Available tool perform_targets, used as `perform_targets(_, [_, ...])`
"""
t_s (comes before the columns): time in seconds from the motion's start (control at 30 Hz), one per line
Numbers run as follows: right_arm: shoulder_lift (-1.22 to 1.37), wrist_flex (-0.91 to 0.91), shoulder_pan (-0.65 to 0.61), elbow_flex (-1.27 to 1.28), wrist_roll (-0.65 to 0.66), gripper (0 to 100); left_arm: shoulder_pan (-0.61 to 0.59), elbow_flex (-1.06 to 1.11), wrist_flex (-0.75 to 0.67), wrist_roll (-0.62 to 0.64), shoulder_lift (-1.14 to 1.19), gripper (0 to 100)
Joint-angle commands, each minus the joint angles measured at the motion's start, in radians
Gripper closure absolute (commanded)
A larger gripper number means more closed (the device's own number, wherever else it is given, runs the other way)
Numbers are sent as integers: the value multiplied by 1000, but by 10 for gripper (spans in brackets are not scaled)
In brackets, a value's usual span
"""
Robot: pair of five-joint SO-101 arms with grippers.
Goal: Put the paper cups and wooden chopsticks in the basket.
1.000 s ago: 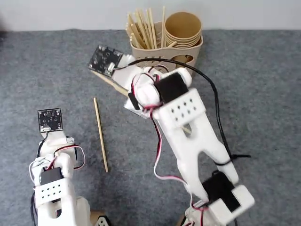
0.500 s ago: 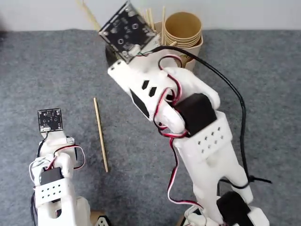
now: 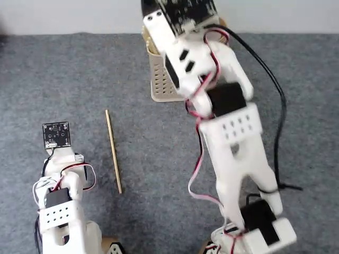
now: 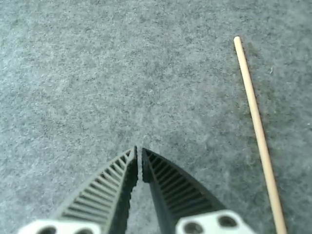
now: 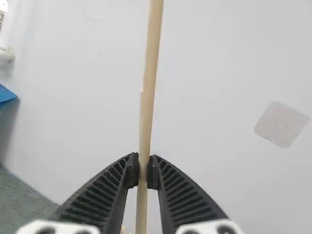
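Counting three pale round sticks: loose chopstick point(image 3: 113, 151) flat on the mat point(image 3: 53, 69), 3 o'clock of the clenched, empty left gripper point(image 4: 138, 152); two held chopsticks point(image 5: 149, 73) clamped together in the right gripper point(image 5: 143, 163), by one slotted basket point(image 3: 159, 82) at 12 o'clock.

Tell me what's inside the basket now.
The right arm covers the opening of the basket, so its contents are hidden; the slotted side wall is visible.

Bright, even light.
The grey table point(image 3: 53, 79) is evenly lit; the held chopsticks stand pale against the bright white wall point(image 5: 234, 58).
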Motion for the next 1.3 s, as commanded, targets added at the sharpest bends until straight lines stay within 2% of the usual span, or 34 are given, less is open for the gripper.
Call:
perform_targets(0.0, [64,-125,27,-5,-15,991,6,-7,-20,-14,-18,985])
perform_targets(0.2, [182,-159,35,-5,-75,991,6,-7,-20,-14,-18,985])
perform_targets(0.4, [254,-150,76,-6,-77,985,6,-7,-20,-14,-18,985])
perform_targets(0.47, [254,-104,76,-11,-75,950,6,-7,-20,-14,-18,985])
perform_targets(0.63, [229,-7,70,-12,-75,757,6,-7,-20,-14,-18,985])
perform_targets(0.77, [173,39,54,-12,-77,798,6,-7,-18,-14,-18,985])
perform_targets(0.9, [99,252,-5,-12,-77,863,-2,-8,-17,-12,-18,985])
perform_targets(1.0, [68,447,-64,-12,-81,872,-6,-15,-17,-9,-20,985])
perform_targets(1.1, [64,611,-113,-11,-167,872,-58,-30,-18,-9,-20,985])
perform_targets(1.27, [68,757,-170,-5,-299,872,-169,-64,-20,-6,-20,985])
